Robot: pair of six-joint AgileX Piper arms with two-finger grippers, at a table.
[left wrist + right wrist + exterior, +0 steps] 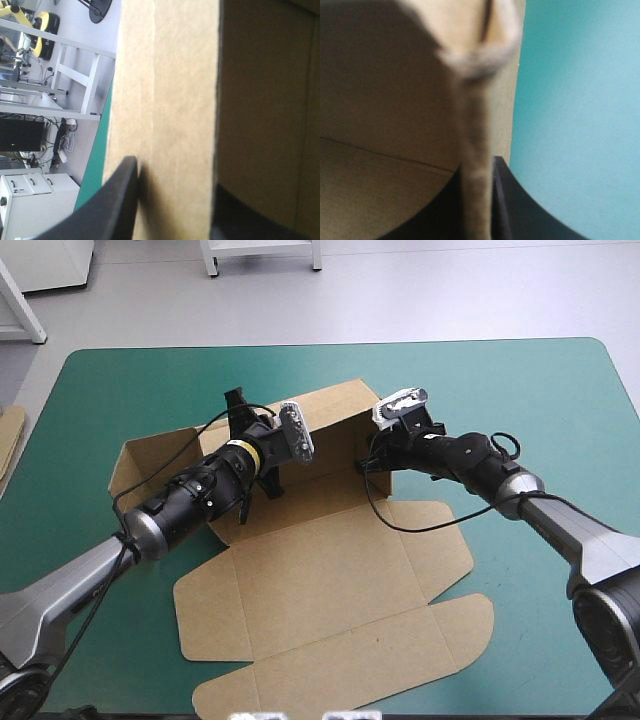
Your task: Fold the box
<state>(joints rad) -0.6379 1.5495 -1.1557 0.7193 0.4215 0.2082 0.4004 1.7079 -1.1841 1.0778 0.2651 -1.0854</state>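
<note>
While the left gripper (175, 172) stands open around, and the right gripper (475, 175) clamped on, the raised back wall of the box (330, 570), mid-way across the table (560, 390) toward its far edge, I'd close the left one before moving both together so nothing twists.

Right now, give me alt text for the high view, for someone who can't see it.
A half-folded brown cardboard box lies on a teal-green table cover, its far wall raised and held by one of two robot grippers: the left gripper is open near the wall's middle, the right gripper clamped at its right end. The rest of the sheet lies flat, flaps spread toward the near edge.
</note>
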